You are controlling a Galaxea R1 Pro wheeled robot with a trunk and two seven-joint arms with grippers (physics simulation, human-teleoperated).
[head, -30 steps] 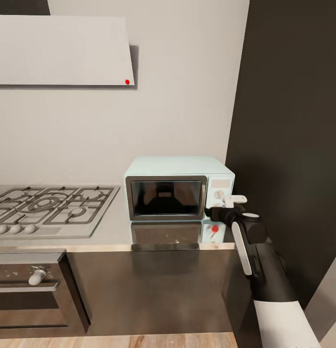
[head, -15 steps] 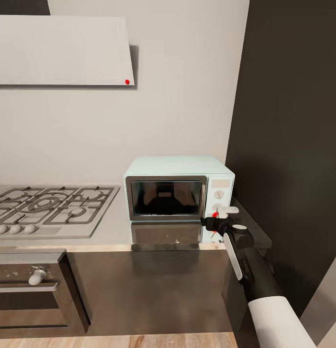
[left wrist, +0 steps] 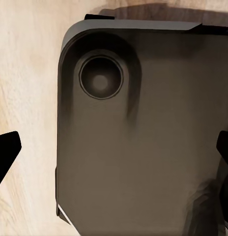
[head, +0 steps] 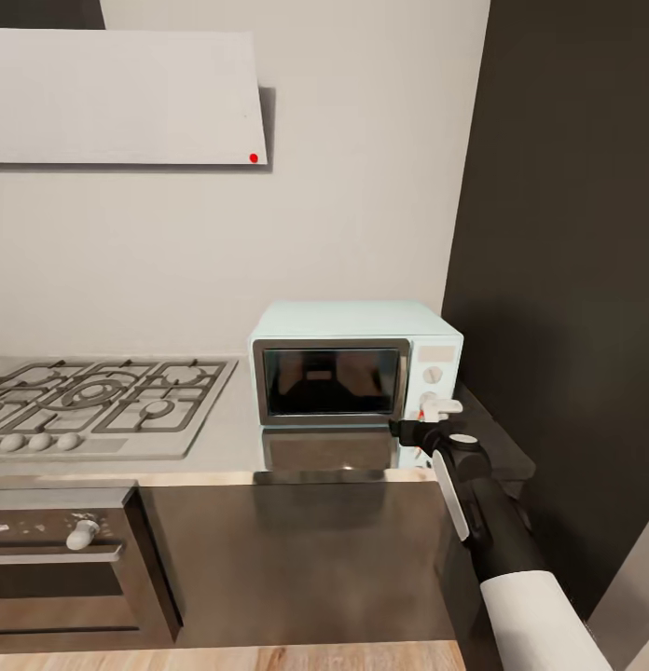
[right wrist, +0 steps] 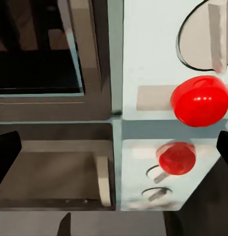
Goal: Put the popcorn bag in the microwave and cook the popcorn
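The microwave (head: 357,363) sits on the countertop (head: 231,438), far back by the wall and to the right of the gas hob (head: 101,405). Its dark glass door is closed. Through the glass there are only dim dark shapes, so I cannot tell what is inside. The shiny countertop mirrors the front of the microwave just below it.

The right gripper (head: 434,417) is held up at the near right corner of the microwave, just in front of the knob panel. From the head view I cannot tell if its black tips touch the panel.

The right wrist view is very close up. It shows a big red button (right wrist: 200,101) on the pale blue panel, with part of a round knob (right wrist: 205,34) beside it, and the copy of the button mirrored in the countertop. The two dark fingers (right wrist: 7,150) stand wide apart at the edges of that picture, with nothing between them.

The left wrist view shows the dark base of the robot (left wrist: 143,128) over a pale wooden floor (left wrist: 25,73). The left gripper's dark fingers (left wrist: 6,152) are also spread wide and hold nothing.

An oven (head: 68,559) sits under the hob, at the near left.
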